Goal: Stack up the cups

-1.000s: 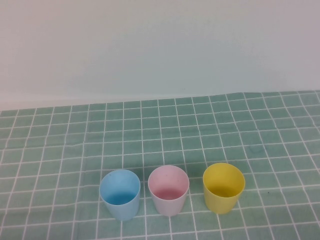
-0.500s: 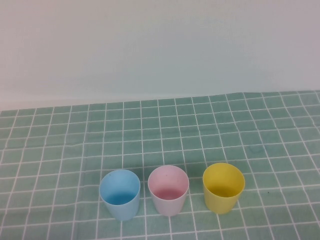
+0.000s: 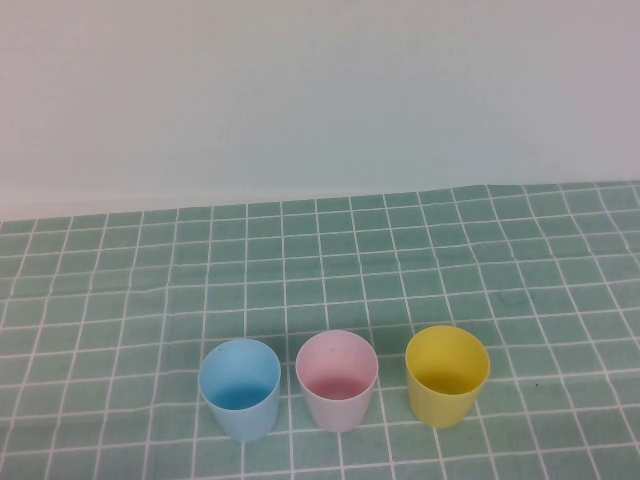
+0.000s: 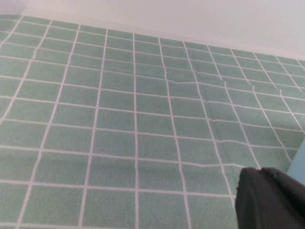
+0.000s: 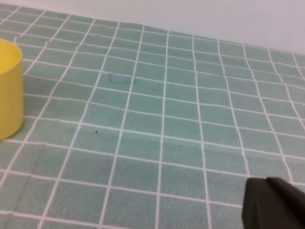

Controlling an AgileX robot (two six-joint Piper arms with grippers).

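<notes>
Three cups stand upright in a row near the front of the table, apart from one another: a light blue cup (image 3: 239,388) on the left, a pale pink cup (image 3: 337,380) in the middle, a yellow cup (image 3: 447,374) on the right. Neither arm shows in the high view. My left gripper (image 4: 269,198) is shut and holds nothing; a sliver of the blue cup (image 4: 299,157) shows beside it. My right gripper (image 5: 274,202) is shut and empty, high over the cloth, well away from the yellow cup (image 5: 9,90).
A green cloth with a white grid (image 3: 400,260) covers the table. A plain white wall (image 3: 320,90) rises behind its far edge. Wrinkles run through the cloth (image 4: 209,100) in the left wrist view.
</notes>
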